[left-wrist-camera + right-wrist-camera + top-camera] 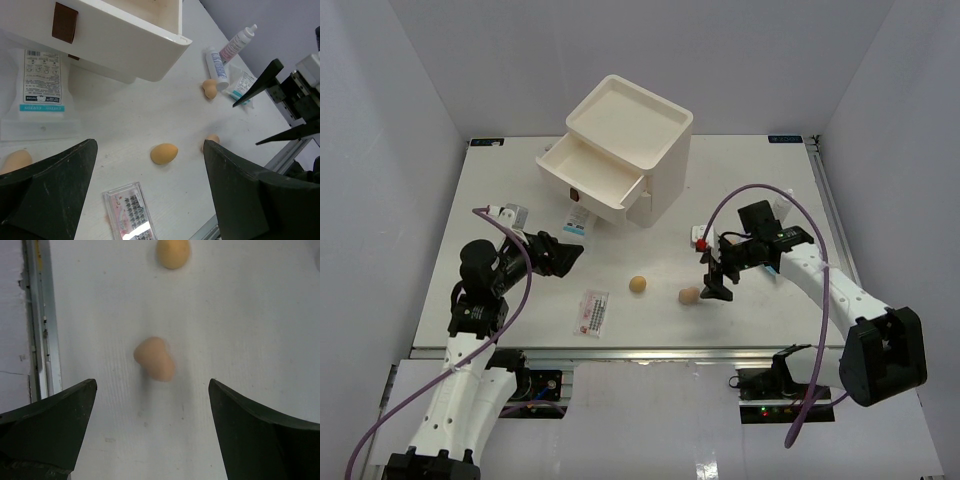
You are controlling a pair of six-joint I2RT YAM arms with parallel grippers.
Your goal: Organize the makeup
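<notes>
Right gripper (pixel 152 390) sits spread wide at the frame's bottom, holding nothing; a tan sponge (pixel 155 359) lies untouched at centre. Left gripper (pixel 150 145) gapes equally wide, empty, with a second sponge (pixel 164 153) mid-frame on the table (pixel 150 110).

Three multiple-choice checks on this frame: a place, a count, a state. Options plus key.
1. The pink-print sachet lies: A) in the drawer B) atop the box C) on the table near its front edge.
2. Count of tan sponges in the right wrist view: A) two B) one C) four.
3. The right pincer is: A) shut on a sponge B) open above a sponge C) shut, empty.
Key: 1 C, flat on bare tabletop; 2 A, one centred, one at the top edge; 3 B, spread wide, sponge untouched.
</notes>
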